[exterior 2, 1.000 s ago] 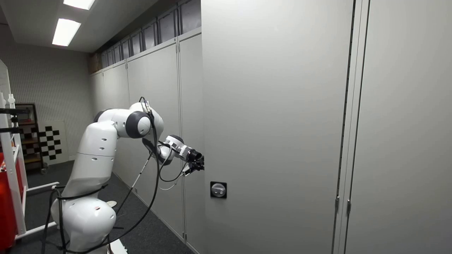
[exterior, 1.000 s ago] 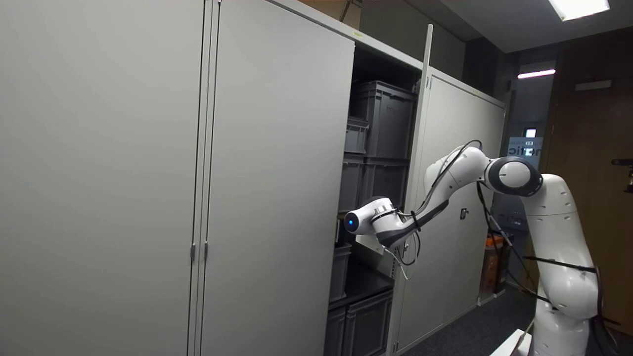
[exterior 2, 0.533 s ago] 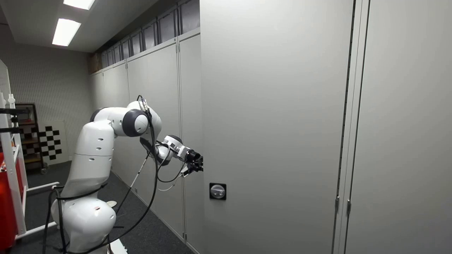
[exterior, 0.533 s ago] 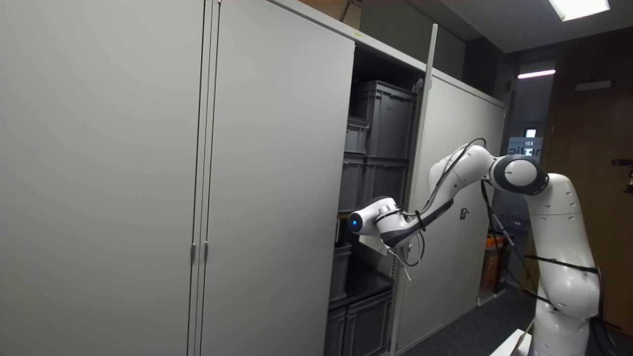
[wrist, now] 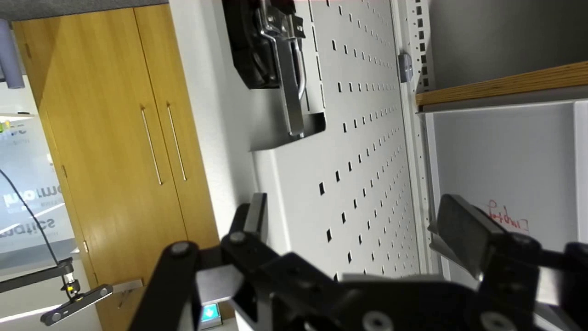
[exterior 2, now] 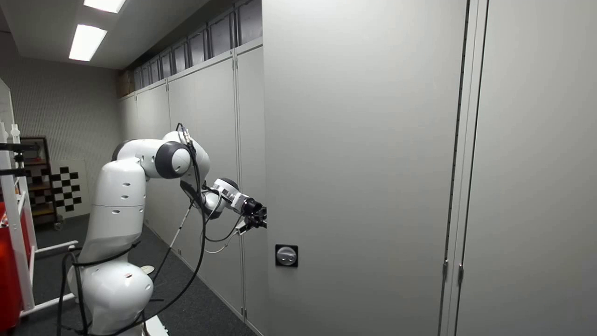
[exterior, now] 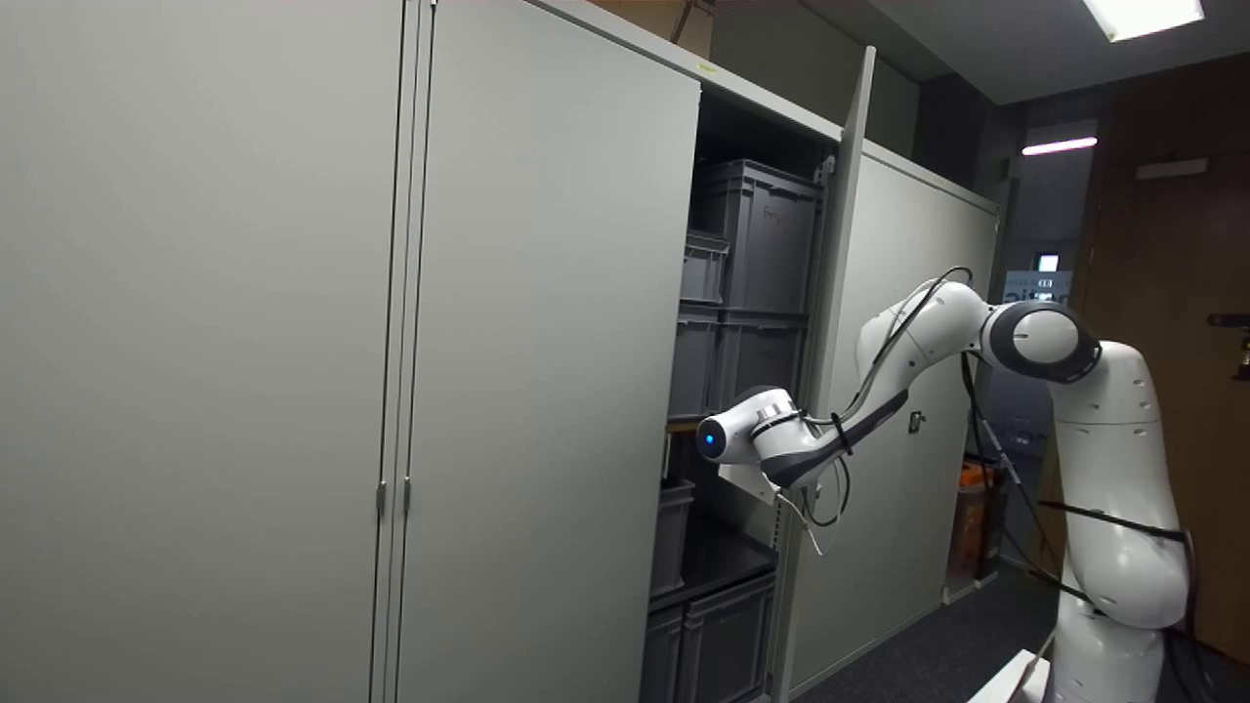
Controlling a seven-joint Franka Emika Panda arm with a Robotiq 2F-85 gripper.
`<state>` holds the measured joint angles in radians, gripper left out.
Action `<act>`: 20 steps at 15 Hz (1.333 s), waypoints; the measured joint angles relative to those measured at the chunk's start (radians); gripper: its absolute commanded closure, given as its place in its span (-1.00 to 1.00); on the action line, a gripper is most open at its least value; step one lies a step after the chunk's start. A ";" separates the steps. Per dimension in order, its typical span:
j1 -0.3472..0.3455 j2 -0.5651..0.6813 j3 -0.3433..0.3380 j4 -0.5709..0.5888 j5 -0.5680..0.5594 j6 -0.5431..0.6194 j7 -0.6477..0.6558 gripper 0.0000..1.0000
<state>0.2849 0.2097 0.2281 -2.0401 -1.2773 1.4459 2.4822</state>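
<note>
My gripper (wrist: pixel 354 202) is open wide, with nothing held between its fingers. It is at the free edge of a grey cabinet door that stands ajar. The door's perforated inner face (wrist: pixel 381 179) shows between the fingers. The left finger (wrist: pixel 256 216) overlaps the door's edge; I cannot tell whether it touches. The right finger (wrist: pixel 468 230) is in front of the cabinet's inside. A metal latch (wrist: pixel 287 82) sits in a notch of the door above. In an exterior view the gripper (exterior 2: pixel 260 218) is partly behind the door (exterior 2: pixel 359 140), which carries a round lock (exterior 2: pixel 286 255).
Grey bins (exterior: pixel 771 239) stand on shelves inside the cabinet, beside a shut door (exterior: pixel 547 342). The wrist view shows a wooden shelf edge (wrist: pixel 505 85) and a grey box with red writing (wrist: pixel 500 156). A white frame (exterior 2: pixel 25 261) stands behind the arm.
The door has swung further open, and its free edge has moved with the gripper. The arm has drawn back toward its base. The gripper stays at the door's edge.
</note>
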 measured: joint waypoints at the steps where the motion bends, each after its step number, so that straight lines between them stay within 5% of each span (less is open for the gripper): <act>1: -0.001 -0.007 0.000 -0.008 0.008 -0.001 0.000 -1.00; 20: -0.064 -0.077 -0.036 -0.097 0.123 -0.001 0.003 -1.00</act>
<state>0.2205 0.1328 0.1923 -2.1375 -1.1545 1.4450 2.4854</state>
